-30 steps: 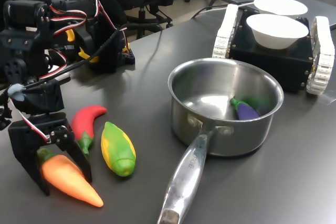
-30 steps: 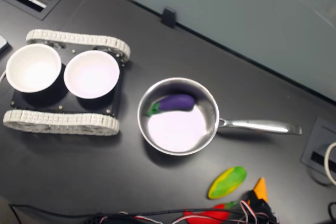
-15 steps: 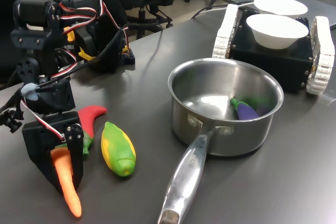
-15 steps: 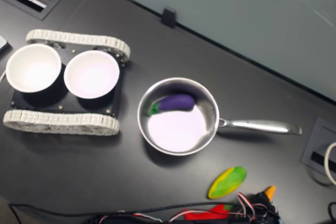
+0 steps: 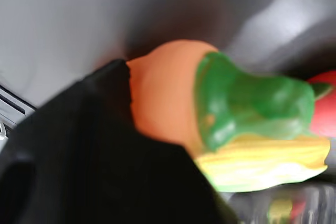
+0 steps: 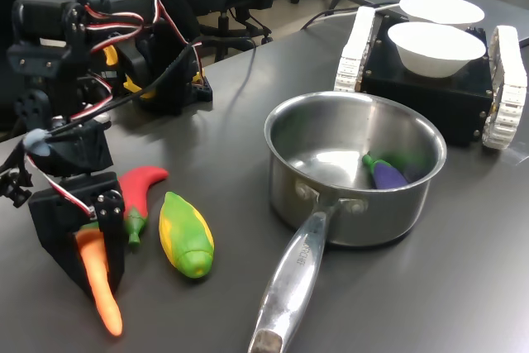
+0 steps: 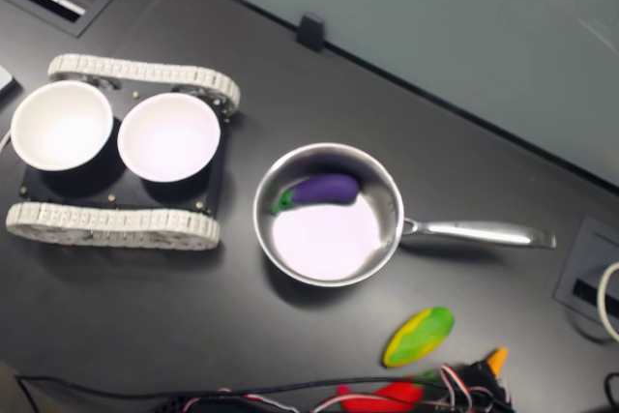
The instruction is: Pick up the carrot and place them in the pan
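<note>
The dark table (image 6: pixel 463 287) carried the pan (image 6: pixel 354 167) – a purple eggplant toy (image 6: pixel 385 174) lay inside it. Well away from the pan, off to the side of its handle, the gripper (image 6: pixel 89 254) was clamped on the carrot (image 6: pixel 97 280), tip at table level – beside the corn toy (image 6: pixel 185 234) and red chili (image 6: pixel 136 190)

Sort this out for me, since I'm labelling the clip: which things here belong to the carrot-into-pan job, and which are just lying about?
Part of the job:
- carrot, gripped near its green top in the end effector
- pan, holding only an eggplant

Just lying about:
- corn
- chili pepper
- two white bowls on a black tracked base
</note>
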Controlling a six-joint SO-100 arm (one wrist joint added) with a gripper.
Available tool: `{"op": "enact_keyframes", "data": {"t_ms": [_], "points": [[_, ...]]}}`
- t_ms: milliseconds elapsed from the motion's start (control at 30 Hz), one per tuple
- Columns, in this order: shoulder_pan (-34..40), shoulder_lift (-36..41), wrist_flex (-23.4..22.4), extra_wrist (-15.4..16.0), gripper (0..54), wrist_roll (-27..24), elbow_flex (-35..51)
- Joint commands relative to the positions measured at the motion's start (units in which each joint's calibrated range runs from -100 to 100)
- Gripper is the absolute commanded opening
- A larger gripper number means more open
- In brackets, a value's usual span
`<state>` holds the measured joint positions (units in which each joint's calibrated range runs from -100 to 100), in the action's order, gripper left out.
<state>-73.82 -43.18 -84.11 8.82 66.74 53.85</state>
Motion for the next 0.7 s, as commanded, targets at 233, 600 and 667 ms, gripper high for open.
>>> {"op": "enact_keyframes", "data": {"t_ms": [233, 600, 667], "points": [[-4.5, 14.4, -3.0, 11.4, 0.6, -8.7, 0.0], [-3.0, 26.7, -0.3, 17.8, 0.4, -21.4, -3.0], [-2.7, 28.4, 0.3, 18.4, 0.4, -23.3, -3.2]]}}
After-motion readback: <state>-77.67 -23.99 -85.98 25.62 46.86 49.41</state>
